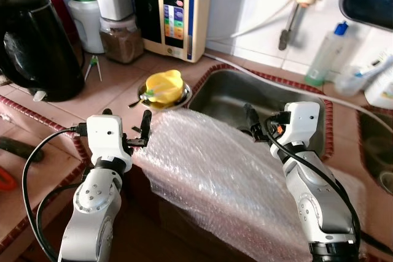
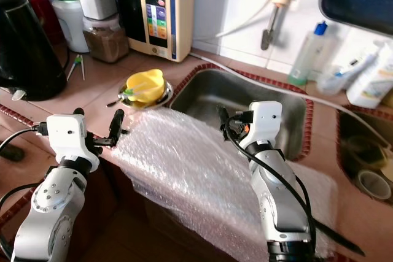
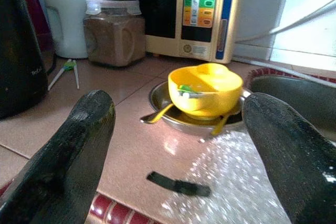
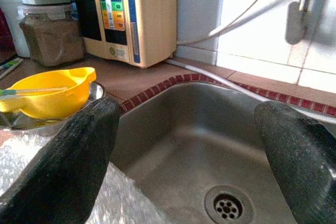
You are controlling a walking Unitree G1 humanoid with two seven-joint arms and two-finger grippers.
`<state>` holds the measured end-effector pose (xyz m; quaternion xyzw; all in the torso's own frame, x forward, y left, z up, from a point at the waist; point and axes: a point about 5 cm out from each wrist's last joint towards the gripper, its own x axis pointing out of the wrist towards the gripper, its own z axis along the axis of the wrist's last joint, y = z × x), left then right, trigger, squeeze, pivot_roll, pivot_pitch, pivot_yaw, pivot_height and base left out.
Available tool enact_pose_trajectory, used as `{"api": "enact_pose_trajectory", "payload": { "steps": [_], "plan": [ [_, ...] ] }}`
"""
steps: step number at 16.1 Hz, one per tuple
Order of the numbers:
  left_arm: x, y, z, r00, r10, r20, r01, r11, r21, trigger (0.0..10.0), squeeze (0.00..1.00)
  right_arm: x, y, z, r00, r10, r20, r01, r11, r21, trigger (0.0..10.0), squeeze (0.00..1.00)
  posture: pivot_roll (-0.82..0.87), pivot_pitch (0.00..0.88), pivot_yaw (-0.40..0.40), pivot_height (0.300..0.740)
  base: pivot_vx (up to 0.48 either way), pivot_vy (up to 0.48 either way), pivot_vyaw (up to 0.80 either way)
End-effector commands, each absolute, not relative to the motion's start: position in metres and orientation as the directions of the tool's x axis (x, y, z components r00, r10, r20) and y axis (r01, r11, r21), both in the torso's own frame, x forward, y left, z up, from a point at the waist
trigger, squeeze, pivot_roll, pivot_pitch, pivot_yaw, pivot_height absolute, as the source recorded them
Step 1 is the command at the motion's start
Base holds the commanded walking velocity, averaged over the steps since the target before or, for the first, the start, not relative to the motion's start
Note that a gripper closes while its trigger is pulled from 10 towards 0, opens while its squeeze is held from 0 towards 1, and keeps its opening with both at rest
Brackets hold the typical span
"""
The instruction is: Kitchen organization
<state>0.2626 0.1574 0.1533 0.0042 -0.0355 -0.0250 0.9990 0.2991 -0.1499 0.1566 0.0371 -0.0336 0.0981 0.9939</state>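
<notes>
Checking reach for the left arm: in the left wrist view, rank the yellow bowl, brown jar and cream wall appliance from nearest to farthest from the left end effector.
From the left end effector:
1. Yellow bowl, just ahead in a metal dish by the sink.
2. Brown jar, farther back on the counter.
3. Cream wall appliance, at the back wall, only slightly beyond the jar.

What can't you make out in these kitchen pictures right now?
- Counter edge, head views: covered by the bubble wrap.
- Black kettle: cut off by the picture's left edge.
- Water ionizer button labels: too small to read.
- Steel dish contents, left wrist view: hidden under the yellow bowl.
</notes>
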Motion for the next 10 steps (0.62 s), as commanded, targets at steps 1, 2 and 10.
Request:
{"api": "enact_pose_trajectory", "payload": {
  "steps": [1,2,10],
  "plan": [
    [0.2633,0.1565,0.1515,0.996,-0.059,0.064,0.059,0.998,0.003,10.0,0.00,0.2992,-0.1505,0.1598,0.978,0.194,0.081,-0.199,0.978,0.056,10.0,0.00,-0.01,0.000,-0.064,0.740,0.364,0.000,0.00],
    [0.2631,0.1562,0.1514,0.996,-0.060,0.063,0.060,0.998,0.003,10.0,0.00,0.2990,-0.1507,0.1596,0.978,0.193,0.080,-0.198,0.979,0.056,10.0,0.00,-0.01,0.002,-0.063,0.740,0.375,0.000,0.00],
    [0.2608,0.1587,0.1477,0.998,-0.032,0.049,0.032,0.999,0.002,10.0,0.00,0.2969,-0.1509,0.1558,0.978,0.197,0.065,-0.201,0.978,0.058,10.0,0.00,-0.01,0.009,-0.063,0.740,0.226,0.000,0.00]
  ]
}}
